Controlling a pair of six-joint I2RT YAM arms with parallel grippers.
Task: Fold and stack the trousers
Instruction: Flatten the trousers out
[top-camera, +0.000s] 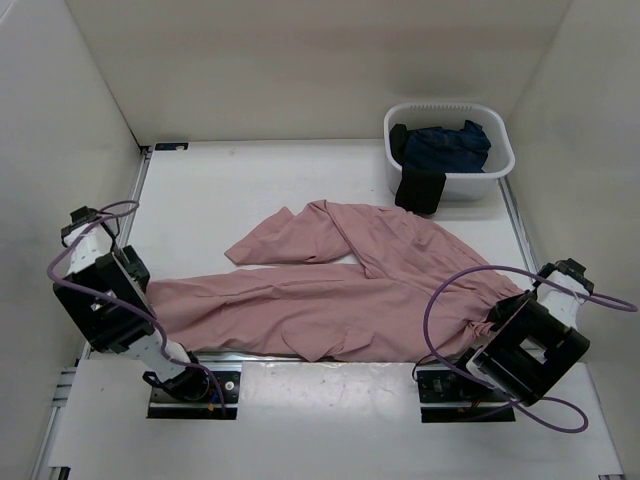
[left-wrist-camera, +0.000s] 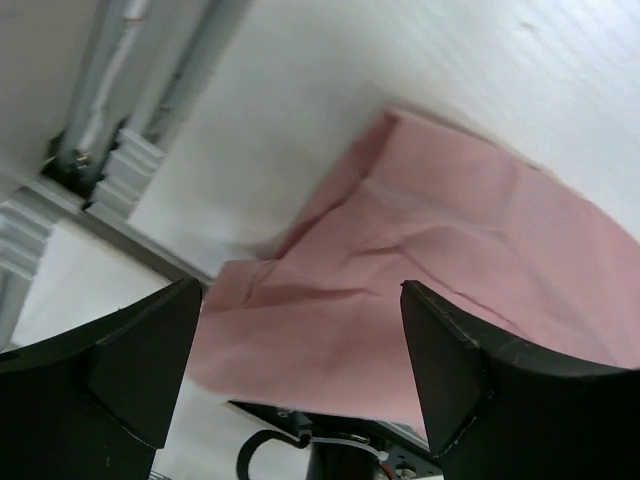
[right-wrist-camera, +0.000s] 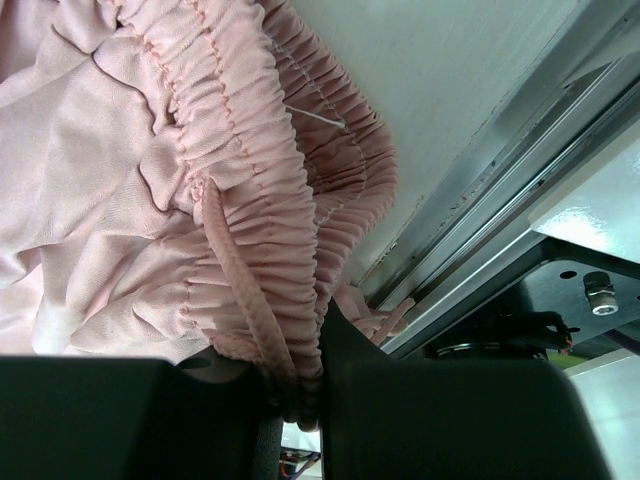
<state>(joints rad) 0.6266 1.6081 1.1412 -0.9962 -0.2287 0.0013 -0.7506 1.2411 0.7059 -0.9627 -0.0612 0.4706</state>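
The dusty-pink trousers (top-camera: 340, 290) lie spread across the table, one leg reaching left to the near edge, the other bent up toward the middle. My right gripper (right-wrist-camera: 300, 400) is shut on the gathered elastic waistband (right-wrist-camera: 270, 190) and its drawstring (right-wrist-camera: 240, 300) at the trousers' right end (top-camera: 500, 310). My left gripper (left-wrist-camera: 300, 350) is open and empty, hovering above the leg's cuff end (left-wrist-camera: 400, 290) at the left near edge (top-camera: 165, 300).
A white tub (top-camera: 449, 150) at the back right holds a dark navy garment (top-camera: 445, 145), with a black cloth (top-camera: 420, 190) hanging over its front rim. Metal rails (right-wrist-camera: 480, 200) run along the table's sides. White walls enclose the table.
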